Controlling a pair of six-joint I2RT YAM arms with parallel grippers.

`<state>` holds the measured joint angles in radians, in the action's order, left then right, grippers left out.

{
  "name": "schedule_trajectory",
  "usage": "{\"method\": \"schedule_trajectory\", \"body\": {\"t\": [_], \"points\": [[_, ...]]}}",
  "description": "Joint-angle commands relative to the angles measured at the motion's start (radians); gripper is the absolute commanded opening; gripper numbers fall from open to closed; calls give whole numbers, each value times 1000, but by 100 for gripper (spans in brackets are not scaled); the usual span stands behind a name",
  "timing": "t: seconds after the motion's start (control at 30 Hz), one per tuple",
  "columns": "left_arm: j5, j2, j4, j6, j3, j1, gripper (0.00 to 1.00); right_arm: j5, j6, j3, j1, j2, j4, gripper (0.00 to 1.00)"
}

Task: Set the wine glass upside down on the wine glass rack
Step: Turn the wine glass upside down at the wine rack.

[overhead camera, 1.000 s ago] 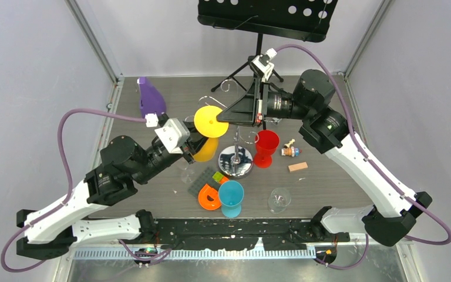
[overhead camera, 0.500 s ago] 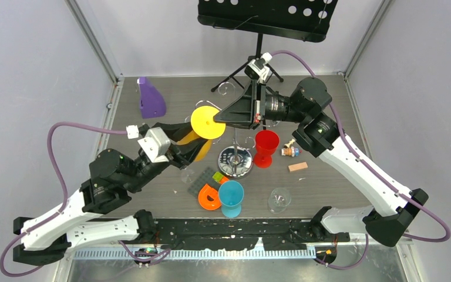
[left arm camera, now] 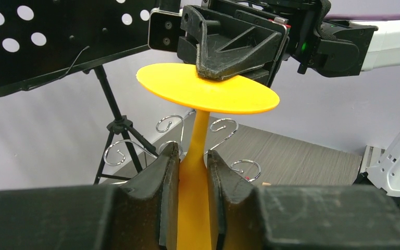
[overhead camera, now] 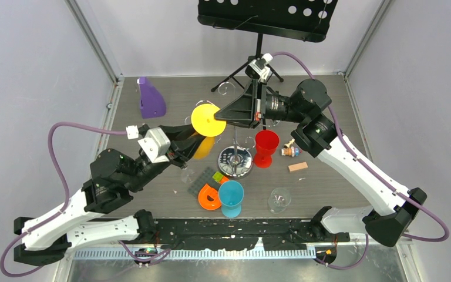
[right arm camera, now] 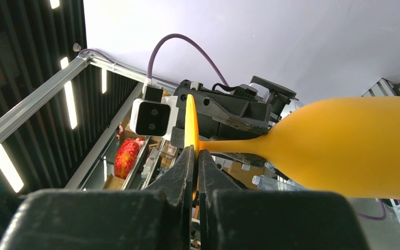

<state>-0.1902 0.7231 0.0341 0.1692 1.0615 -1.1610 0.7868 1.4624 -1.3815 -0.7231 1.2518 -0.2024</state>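
The yellow wine glass point(overhead camera: 207, 119) is held in the air upside down — flat foot uppermost, bowl hanging below, its long axis close to upright. It sits just left of the top of the chrome wine glass rack point(overhead camera: 235, 163), whose curled wire arms show behind the stem. The right gripper point(overhead camera: 220, 117) reaches in level from the right, above the rack, pinched tight on the foot's rim. The left gripper point(overhead camera: 192, 143) slants up from the left, fingers point(left arm camera: 164, 177) part open around the stem where it swells into the bowl.
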Motion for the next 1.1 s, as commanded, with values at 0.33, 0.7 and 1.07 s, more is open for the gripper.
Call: {"method": "schedule_trajectory", "body": {"t": [0.33, 0.7, 1.07], "points": [[25, 45, 17, 15, 27, 1, 29, 1, 60, -8, 1, -41, -165, 5], [49, 58, -3, 16, 31, 0, 29, 4, 67, 14, 0, -43, -184, 5], [62, 71, -2, 13, 32, 1, 5, 9, 73, 19, 1, -43, -196, 5]]}}
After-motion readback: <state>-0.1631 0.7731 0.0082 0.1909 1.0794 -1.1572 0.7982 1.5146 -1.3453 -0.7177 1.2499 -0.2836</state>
